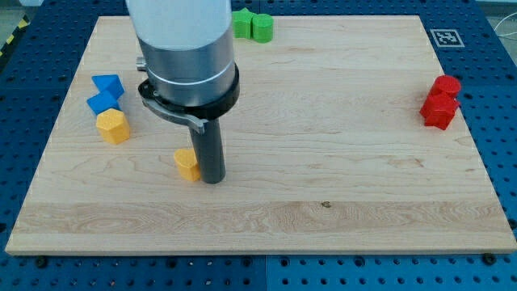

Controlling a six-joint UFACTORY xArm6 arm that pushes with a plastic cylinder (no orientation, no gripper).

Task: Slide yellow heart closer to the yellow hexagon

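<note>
The yellow heart (pixel 187 163) lies on the wooden board (pixel 323 121), left of centre and low in the view. The yellow hexagon (pixel 113 127) sits further to the view's left, near the board's left edge. My tip (pixel 212 179) rests on the board right next to the heart, on its right side, touching or nearly touching it. The heart and the hexagon stand apart, with bare board between them.
Two blue blocks (pixel 105 92) sit just above the yellow hexagon, close to it. Two green blocks (pixel 253 26) stand at the board's top edge. Two red blocks (pixel 441 103) stand at the view's right. The arm's wide body (pixel 184 48) hides part of the upper board.
</note>
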